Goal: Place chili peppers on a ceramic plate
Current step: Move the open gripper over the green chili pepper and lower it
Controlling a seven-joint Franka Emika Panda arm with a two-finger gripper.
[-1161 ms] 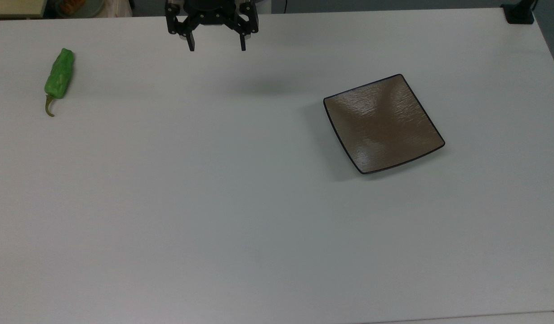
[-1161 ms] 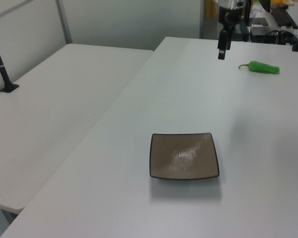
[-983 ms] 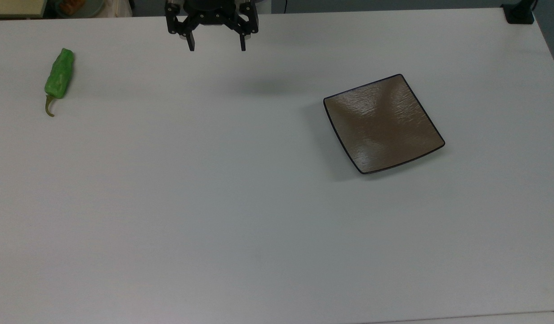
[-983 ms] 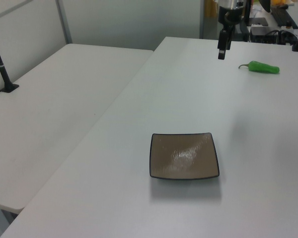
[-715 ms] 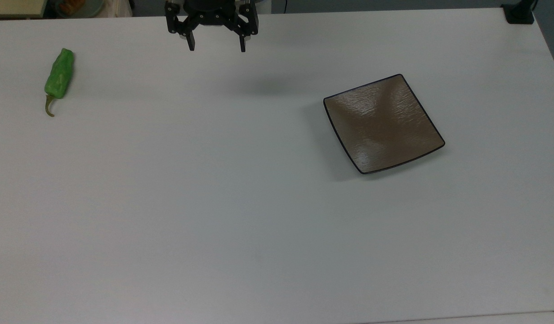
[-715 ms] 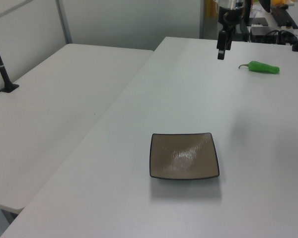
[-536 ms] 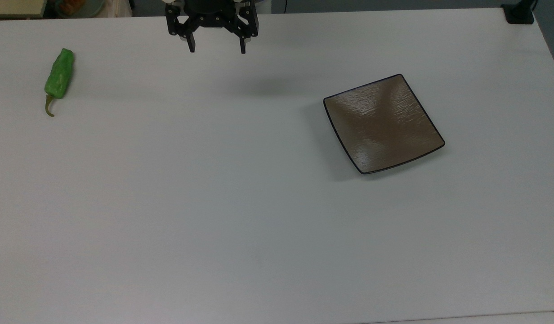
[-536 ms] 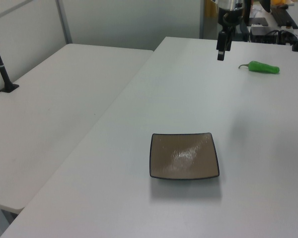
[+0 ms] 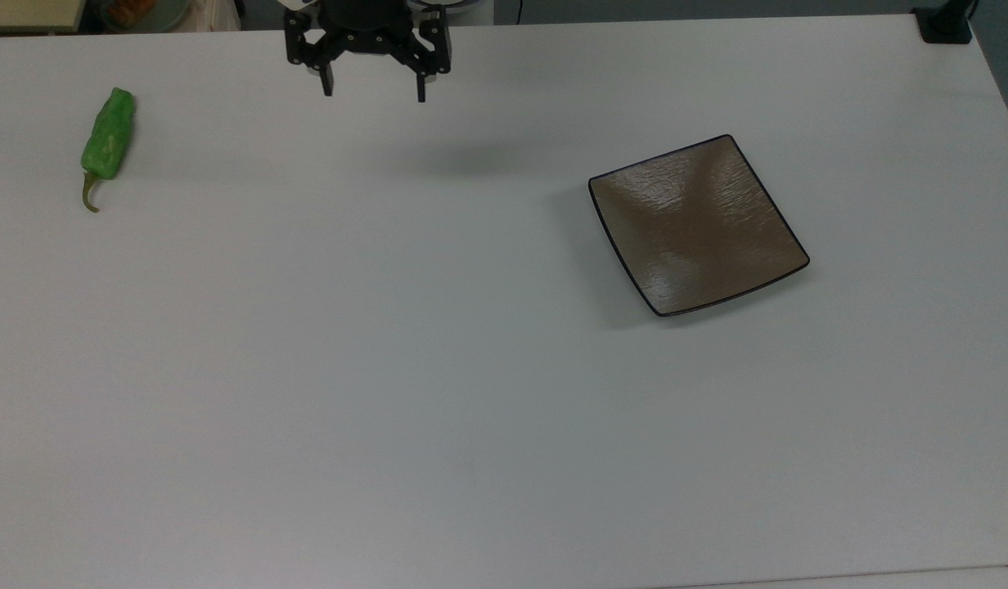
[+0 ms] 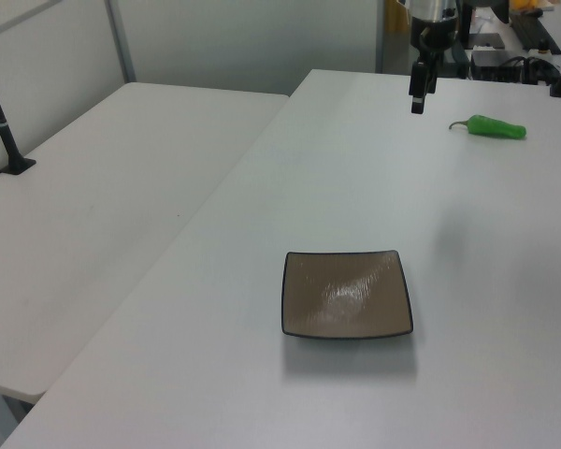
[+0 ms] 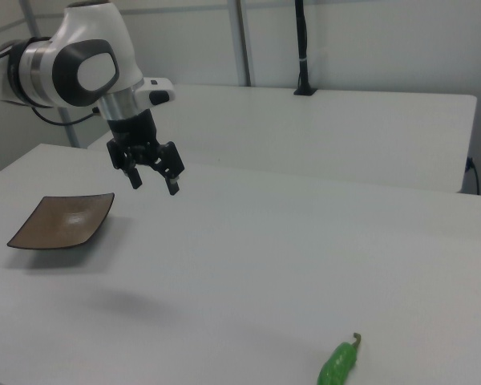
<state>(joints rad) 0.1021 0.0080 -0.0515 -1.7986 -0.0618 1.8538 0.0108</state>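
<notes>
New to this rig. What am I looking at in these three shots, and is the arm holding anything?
It is one robot arm with a two-finger gripper, filmed at the same moment by three fixed cameras: the top view looks down on the table, the left view and right view look across it from opposite sides. The gripper hangs above the table, fingers open, holding nothing. Two things lie on the table: a green chili pepper near the top view's left edge, and a square brown ceramic plate toward the top view's right. The plate is empty and the pepper lies far from it. A second white table stands alongside.
</notes>
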